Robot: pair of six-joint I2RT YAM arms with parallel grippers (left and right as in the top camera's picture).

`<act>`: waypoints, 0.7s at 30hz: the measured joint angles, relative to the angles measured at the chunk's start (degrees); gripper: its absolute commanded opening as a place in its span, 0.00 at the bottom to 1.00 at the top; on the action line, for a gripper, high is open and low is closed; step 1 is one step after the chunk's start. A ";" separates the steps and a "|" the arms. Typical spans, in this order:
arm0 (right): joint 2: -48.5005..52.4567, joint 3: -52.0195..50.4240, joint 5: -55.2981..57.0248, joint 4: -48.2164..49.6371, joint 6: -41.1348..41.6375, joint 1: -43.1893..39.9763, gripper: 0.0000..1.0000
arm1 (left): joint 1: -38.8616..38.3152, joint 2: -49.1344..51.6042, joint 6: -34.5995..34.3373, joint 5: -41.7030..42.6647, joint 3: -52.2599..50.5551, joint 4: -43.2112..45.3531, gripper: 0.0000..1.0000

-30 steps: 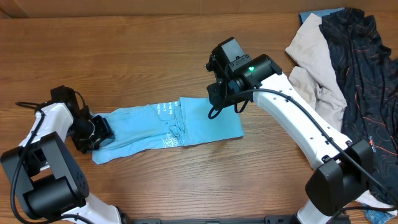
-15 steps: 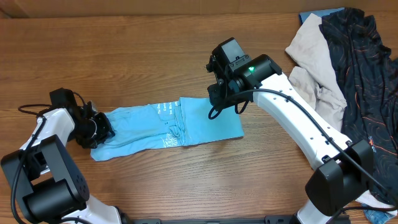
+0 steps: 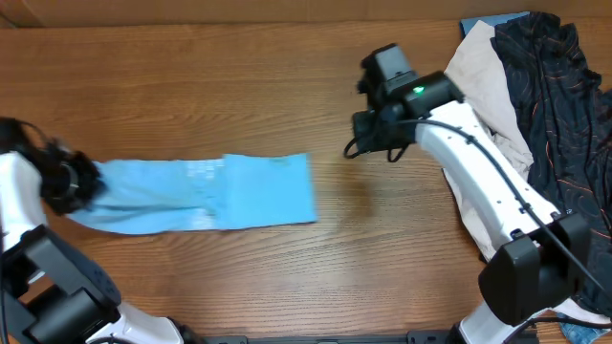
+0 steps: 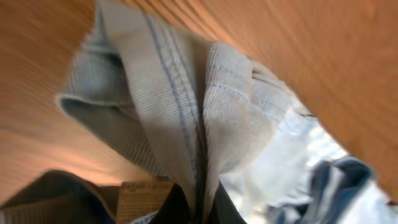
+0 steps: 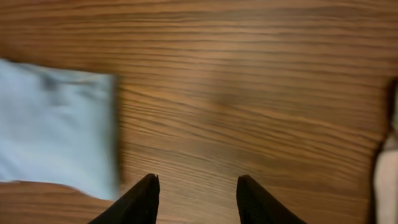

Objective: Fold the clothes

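worktop (image 3: 191, 86): brown wood grain, seen from overhead.
light blue T-shirt (image 3: 239, 191): folded into a long narrow band. Its 9 o'clock end is lifted off the worktop by the left tool. The band is toward 8 o'clock from the centre, with its long axis running from 9 to 3 o'clock. The 3 o'clock end is square and free. A pale print near the middle is too blurred to read.
left tool (image 3: 72, 182): at the band's 9 o'clock end, blurred in the overhead view. The wrist view shows it pressed together on a bunched, stitched edge of the shirt, with the cloth gathered in folds above the dark fingers.
right tool (image 3: 368, 143): toward 1 o'clock from the band's free end, well apart from it. In the wrist view its two dark fingers (image 5: 146, 196) are spread with nothing between them and bare wood below. The shirt's edge sits at 9 o'clock of that view.
cream garment (image 3: 478, 76): crumpled, toward the worktop's 2 o'clock corner, partly behind the right arm.
black orange-lined garment (image 3: 559, 105): heaped against the cream garment's 3 o'clock side, touching it.
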 measured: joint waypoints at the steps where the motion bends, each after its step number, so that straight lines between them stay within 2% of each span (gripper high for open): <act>1: -0.11 0.00 0.04 -0.42 0.07 -0.76 0.44 | 0.72 0.00 0.00 -0.66 1.92 -1.31 0.06; 5: -0.42 0.00 0.37 -1.33 0.24 -2.75 0.44 | 1.14 0.00 0.20 -2.19 8.59 -7.39 0.05; 9: -0.66 0.00 0.35 -1.46 0.24 -3.23 0.44 | -2.60 0.00 0.42 -2.58 13.35 -12.11 0.04; 21: -0.72 0.00 0.35 -2.84 0.20 -3.23 0.44 | -28.94 0.00 -1.42 -4.13 14.53 -15.47 0.04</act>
